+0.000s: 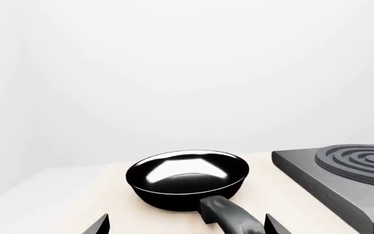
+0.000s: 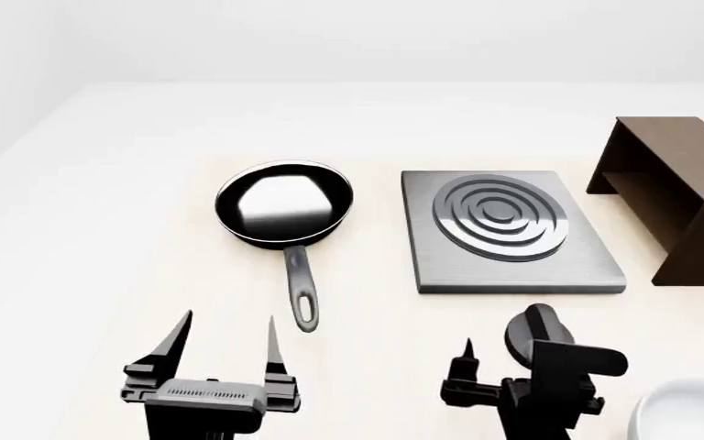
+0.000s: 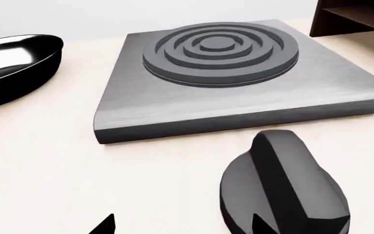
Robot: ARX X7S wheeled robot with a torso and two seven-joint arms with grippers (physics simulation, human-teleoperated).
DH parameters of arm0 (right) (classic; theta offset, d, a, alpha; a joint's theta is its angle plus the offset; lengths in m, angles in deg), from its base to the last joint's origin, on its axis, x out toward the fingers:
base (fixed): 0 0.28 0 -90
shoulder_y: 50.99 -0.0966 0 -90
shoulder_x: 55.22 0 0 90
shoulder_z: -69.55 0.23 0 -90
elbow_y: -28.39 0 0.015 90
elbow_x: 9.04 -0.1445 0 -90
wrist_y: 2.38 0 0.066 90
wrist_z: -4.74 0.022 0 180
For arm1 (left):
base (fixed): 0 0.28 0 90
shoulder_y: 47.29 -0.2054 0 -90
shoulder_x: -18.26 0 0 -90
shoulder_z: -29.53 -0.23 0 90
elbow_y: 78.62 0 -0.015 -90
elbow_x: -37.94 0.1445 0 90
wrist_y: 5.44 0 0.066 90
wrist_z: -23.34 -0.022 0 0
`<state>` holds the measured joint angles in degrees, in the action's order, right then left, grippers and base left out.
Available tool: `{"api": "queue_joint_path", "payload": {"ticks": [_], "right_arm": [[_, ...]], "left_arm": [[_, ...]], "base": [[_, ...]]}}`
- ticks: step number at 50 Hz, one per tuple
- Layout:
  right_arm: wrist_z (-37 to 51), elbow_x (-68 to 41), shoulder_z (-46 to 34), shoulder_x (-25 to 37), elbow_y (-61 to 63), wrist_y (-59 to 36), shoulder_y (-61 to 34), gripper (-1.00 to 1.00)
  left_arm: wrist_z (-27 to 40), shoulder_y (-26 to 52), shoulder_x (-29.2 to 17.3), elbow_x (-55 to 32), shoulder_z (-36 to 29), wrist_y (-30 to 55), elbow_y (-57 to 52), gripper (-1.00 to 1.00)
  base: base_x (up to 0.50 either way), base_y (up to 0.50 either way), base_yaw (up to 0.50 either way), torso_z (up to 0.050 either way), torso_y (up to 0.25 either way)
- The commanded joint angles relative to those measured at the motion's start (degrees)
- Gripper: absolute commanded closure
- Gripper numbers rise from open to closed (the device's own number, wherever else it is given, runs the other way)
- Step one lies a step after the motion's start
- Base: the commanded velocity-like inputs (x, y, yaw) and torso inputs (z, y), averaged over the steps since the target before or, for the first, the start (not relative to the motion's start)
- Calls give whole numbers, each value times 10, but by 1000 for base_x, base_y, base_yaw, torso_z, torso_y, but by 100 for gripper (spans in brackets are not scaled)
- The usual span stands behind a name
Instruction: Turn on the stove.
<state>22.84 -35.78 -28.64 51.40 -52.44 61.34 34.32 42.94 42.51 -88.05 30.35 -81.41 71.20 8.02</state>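
Observation:
The stove [image 2: 511,231] is a flat square grey hotplate with concentric rings, right of centre on the table; it also shows in the right wrist view [image 3: 239,78] and at the edge of the left wrist view [image 1: 343,175]. Its separate black round knob [image 2: 533,328] lies just in front of it. My right gripper [image 2: 511,356] is open right at the knob [image 3: 284,190]; in the right wrist view the gripper [image 3: 181,224] has one fingertip over the knob's near edge and the other over bare table. My left gripper [image 2: 227,335] is open and empty.
A black frying pan [image 2: 285,203] sits left of the stove, its handle [image 1: 229,214] pointing just right of the left gripper's [image 1: 185,226] jaws. A dark brown wooden shelf [image 2: 682,188] stands at the right. A white bowl [image 2: 695,412] is at the near right corner.

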Motion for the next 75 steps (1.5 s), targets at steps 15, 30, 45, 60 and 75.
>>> {"api": "queue_joint_path", "payload": {"ticks": [15,30,45,60,75], "right_arm": [[-9,5,-5,-6,-63,19,-28,-100],[-1,-5,2,-2,-55,14,-29,-100],[7,-15,18,3,-48,18,-21,-100],[10,-22,24,8,-42,17,-20,-100],[16,-28,30,14,-41,13,-28,-100]], "left_arm": [[4,2,-3,-2,-5,1,0,-100],[6,4,-5,-4,-7,0,1,-100],[9,3,-7,-6,-9,2,-3,-100],[11,4,-9,-7,-11,1,-1,-100],[15,3,-11,-8,-14,11,-11,-100]], "base": [[0,0,0,0,0],[0,0,0,0,0],[0,0,0,0,0],[0,0,0,0,0],[0,0,0,0,0]]}}
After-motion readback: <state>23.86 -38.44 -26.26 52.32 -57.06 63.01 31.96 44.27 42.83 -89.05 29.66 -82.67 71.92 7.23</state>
